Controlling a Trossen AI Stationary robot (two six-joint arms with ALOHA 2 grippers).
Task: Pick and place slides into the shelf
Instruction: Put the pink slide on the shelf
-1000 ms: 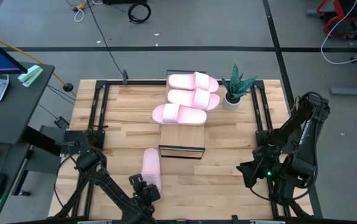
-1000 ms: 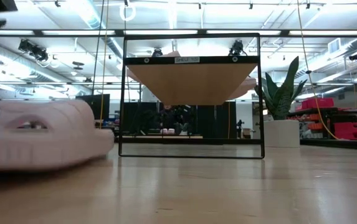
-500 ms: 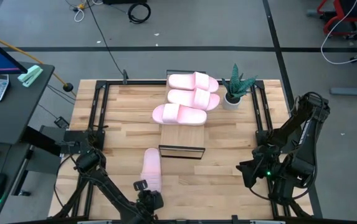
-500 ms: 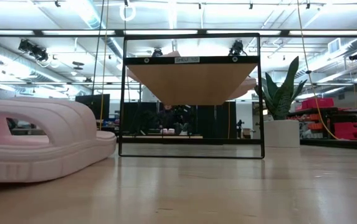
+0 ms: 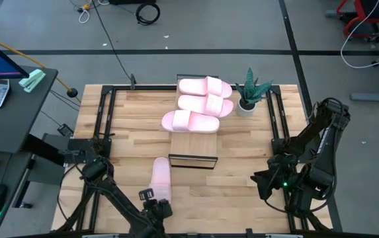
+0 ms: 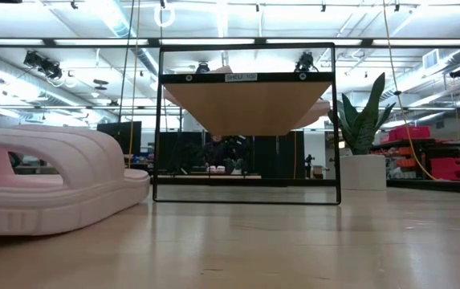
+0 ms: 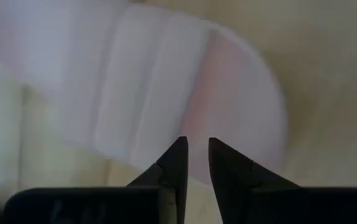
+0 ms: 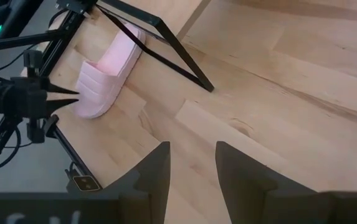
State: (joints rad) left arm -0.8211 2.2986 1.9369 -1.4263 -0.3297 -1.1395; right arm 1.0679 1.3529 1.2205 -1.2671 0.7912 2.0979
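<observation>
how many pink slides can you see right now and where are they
4. Three lie side by side on the shelf: far slide, middle slide, near slide. The fourth slide lies on the tabletop just ahead of the left tool. None seem hidden.

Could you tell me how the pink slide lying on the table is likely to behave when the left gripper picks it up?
The slide looks like thick moulded foam, so it is probably light and slightly squashy. Its flat ribbed sole sits flush on the table, so it should not roll. The left gripper, nearly shut, might find the wide strap easiest to pinch.
</observation>
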